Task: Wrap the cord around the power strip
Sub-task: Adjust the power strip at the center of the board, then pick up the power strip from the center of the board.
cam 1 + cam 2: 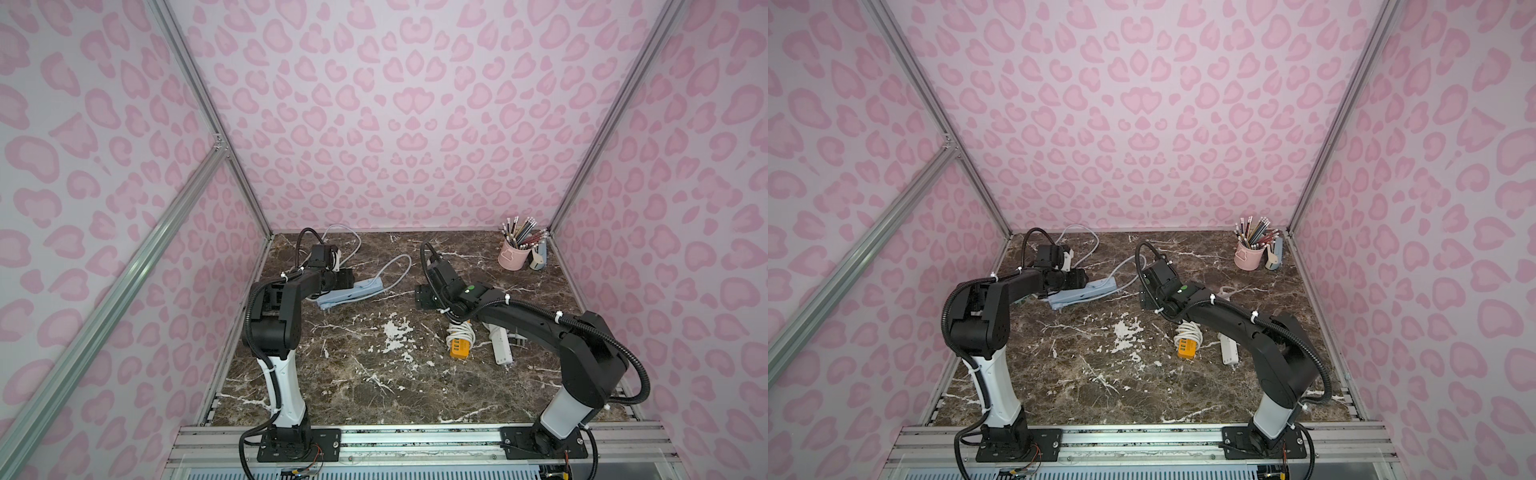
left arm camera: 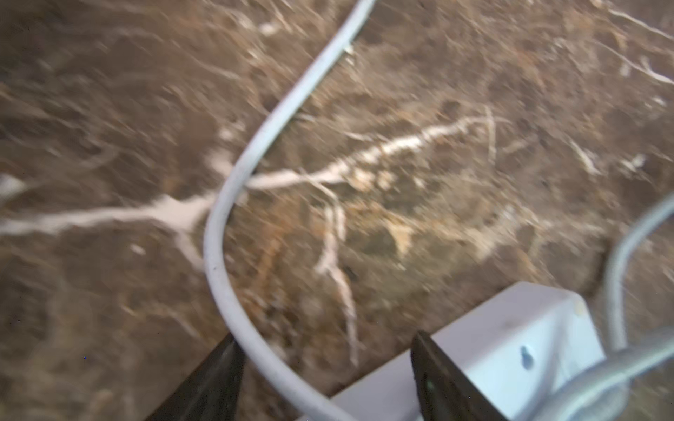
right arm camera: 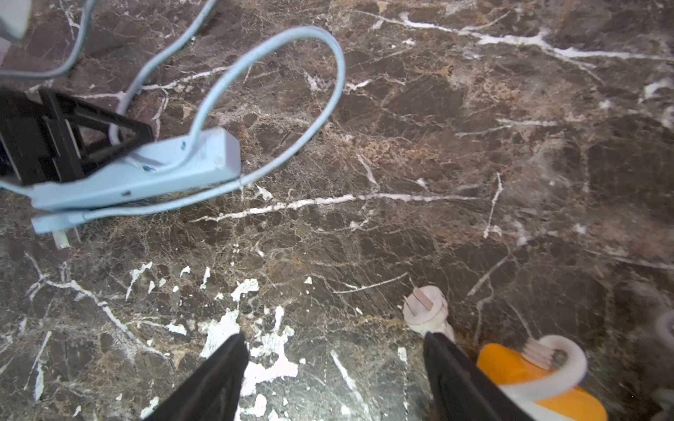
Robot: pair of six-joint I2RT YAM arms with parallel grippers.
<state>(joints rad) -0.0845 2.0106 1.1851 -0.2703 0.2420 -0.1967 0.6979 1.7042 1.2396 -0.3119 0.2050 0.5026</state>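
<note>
The left gripper (image 2: 324, 337) stands open at one end of the strip (image 2: 510, 328). The cord (image 2: 219, 226) runs loose between its fingers (image 2: 437, 379), not clamped. The strip lies flat on the worktop (image 2: 109, 109); one strand crosses it, and a wide loop sprawls beyond its end. The right gripper (image 3: 334, 337) hangs wide and empty, well apart from the strip. Nothing pins the strip, so pulling the cord would likely drag it. A close here might also catch the strip's corner, and slack turns could slide off.
</note>
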